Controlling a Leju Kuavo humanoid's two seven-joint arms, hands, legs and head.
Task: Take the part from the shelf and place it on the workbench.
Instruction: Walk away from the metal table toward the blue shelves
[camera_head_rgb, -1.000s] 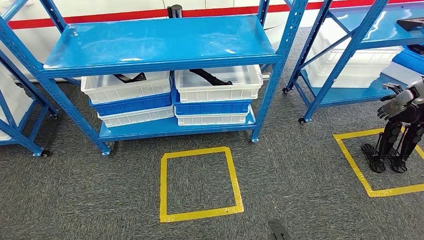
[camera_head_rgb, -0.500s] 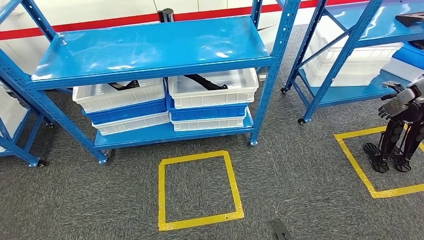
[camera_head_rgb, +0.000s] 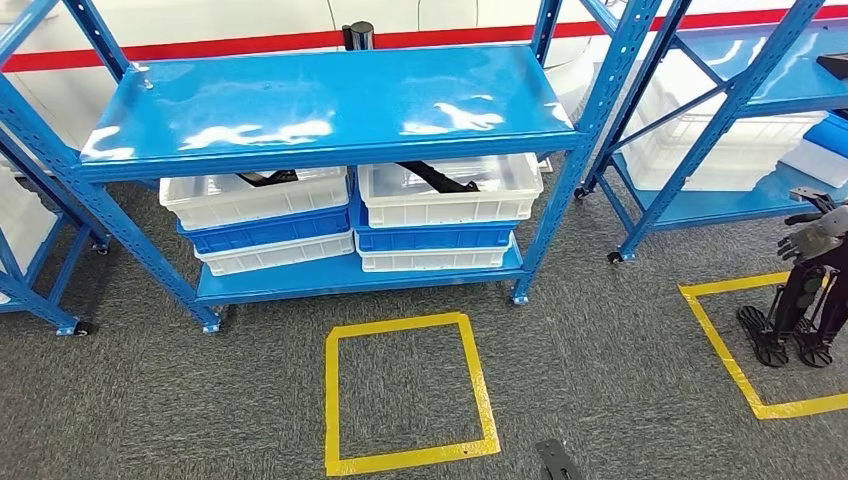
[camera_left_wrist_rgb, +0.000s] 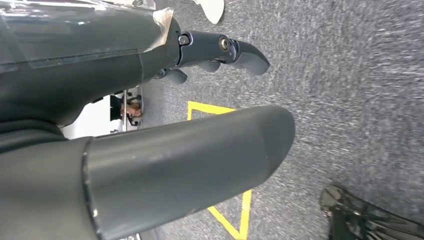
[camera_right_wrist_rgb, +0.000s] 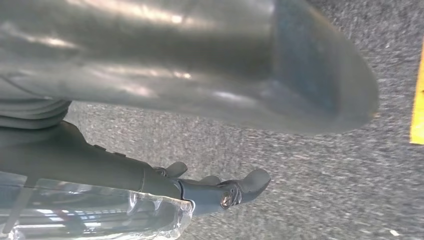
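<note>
Head view: a blue steel shelf fills the upper centre of the frame, standing on grey carpet. On its lower level sit two stacks of white and blue bins. The left stack's top bin holds a black part, seen only partly under the shelf board; the right stack's top bin holds a longer black part lying at a slant. A yellow taped square marks the carpet at lower centre, just in front of the shelf. A second blue shelf stands at upper right, and at the right edge another humanoid robot stands by a second yellow outline.

Left wrist view: the left hand hangs over the carpet, its dark fingers loosely extended with nothing in them, released. A yellow tape line runs behind the thick grey thumb.

Right wrist view: the right hand likewise hangs above the carpet, fingers apart and grasping nothing. A strip of yellow tape shows at the right edge of the frame.
</note>
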